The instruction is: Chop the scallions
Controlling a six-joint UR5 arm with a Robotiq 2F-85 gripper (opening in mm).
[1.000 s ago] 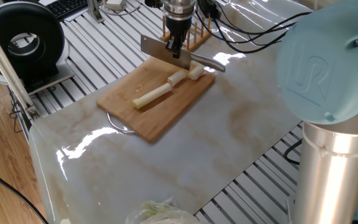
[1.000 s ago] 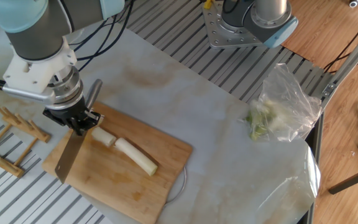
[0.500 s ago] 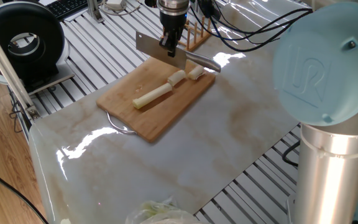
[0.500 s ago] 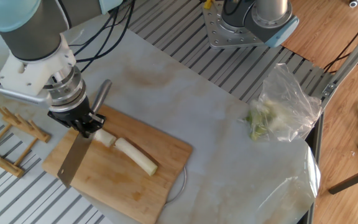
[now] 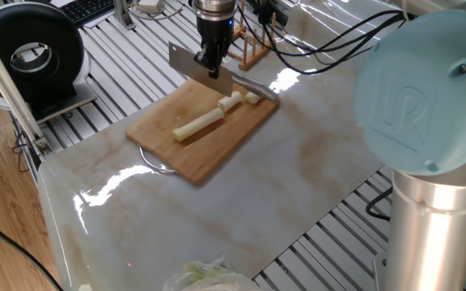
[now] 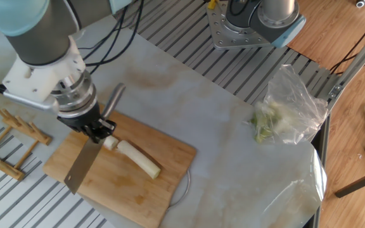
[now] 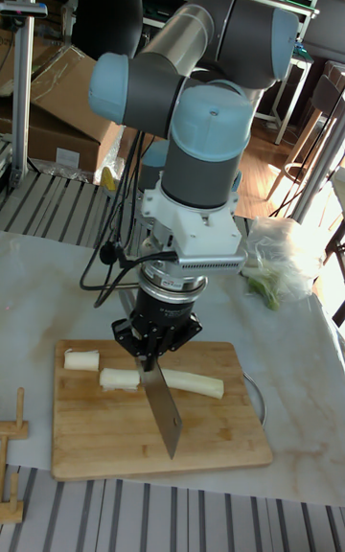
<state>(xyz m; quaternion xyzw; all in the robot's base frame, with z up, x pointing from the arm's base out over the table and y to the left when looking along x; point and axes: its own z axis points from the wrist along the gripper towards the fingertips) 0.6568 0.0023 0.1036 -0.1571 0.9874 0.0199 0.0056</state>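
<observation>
Pincer (image 7: 154, 349) is closing tight on the blade of a flat steel cleaver (image 7: 163, 403), near its handle, blade hanging edge-down. Pale cream scallion stalk (image 7: 159, 380) is lying directly beneath the pincer on the rectangular wooden cutting board (image 7: 230, 442), the blade crossing in front of it. One short cut chunk (image 7: 81, 359) is sitting apart, off to the pincer's side. Board is resting on the marbled white surface (image 5: 257, 194); a clear plastic bag of greens (image 6: 284, 114) is lying well away from the pincer.
</observation>
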